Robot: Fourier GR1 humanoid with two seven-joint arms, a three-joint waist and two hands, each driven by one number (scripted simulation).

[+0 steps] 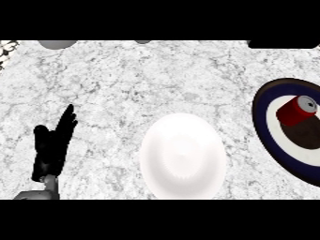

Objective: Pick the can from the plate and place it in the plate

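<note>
While my fingers point straight up, nothing sits in them.
Left hand (51,147): mine, open, fingers straight, resting low at the view's left over the marble counter (121,84), holding nothing.
Right hand: not visible.
Can (296,110): red, silver top, lying tilted on the dark plate, well apart from my left hand, far to its right and a bit higher.
Dark plate (273,96): navy rim, white ring, dark centre, at the right edge.
White plate (183,157): bare, between my left hand and the dark plate, nearer the dark plate.
</note>
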